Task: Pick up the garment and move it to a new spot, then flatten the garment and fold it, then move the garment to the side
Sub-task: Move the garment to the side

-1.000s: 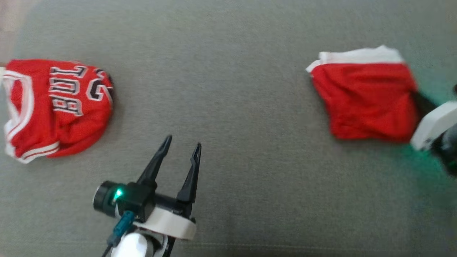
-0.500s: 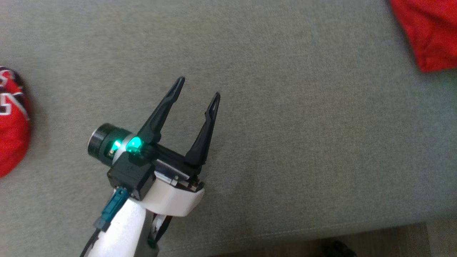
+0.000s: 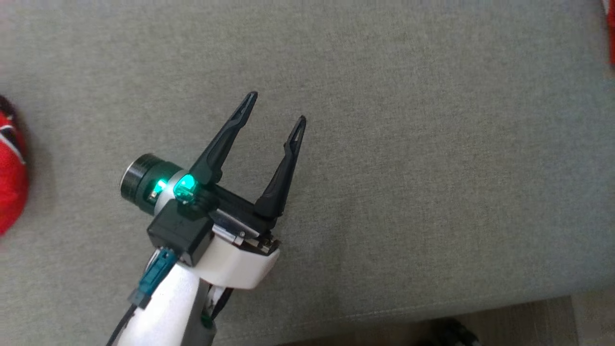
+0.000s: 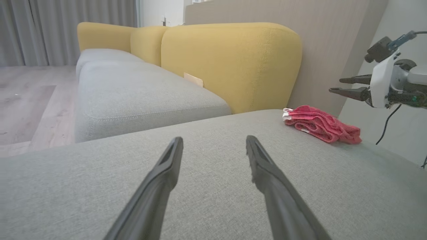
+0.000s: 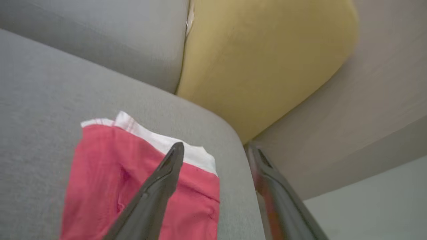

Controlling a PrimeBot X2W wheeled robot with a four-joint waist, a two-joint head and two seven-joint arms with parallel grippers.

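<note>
The garment (image 4: 320,125) is a folded red piece with a white band, lying at the far corner of the grey sofa cushion (image 4: 200,173). In the right wrist view the garment (image 5: 100,173) sits below my right gripper (image 5: 215,150), whose fingers are spread apart and hold nothing. From the left wrist view, that right gripper (image 4: 335,85) hangs open in the air, above and beyond the garment. My left gripper (image 3: 276,108) hovers open and empty over the middle of the cushion. A red sliver of the garment (image 3: 611,29) shows at the head view's top right edge.
A second red jersey (image 3: 9,168) lies at the left edge of the cushion. Yellow backrests (image 4: 230,63) stand behind the seat. The cushion's front seam and the floor (image 3: 528,322) lie at the head view's lower right.
My right gripper has opened and let go of the folded garment, which stays on the cushion. The head camera has shifted, pushing both red pieces toward the picture's edges.
</note>
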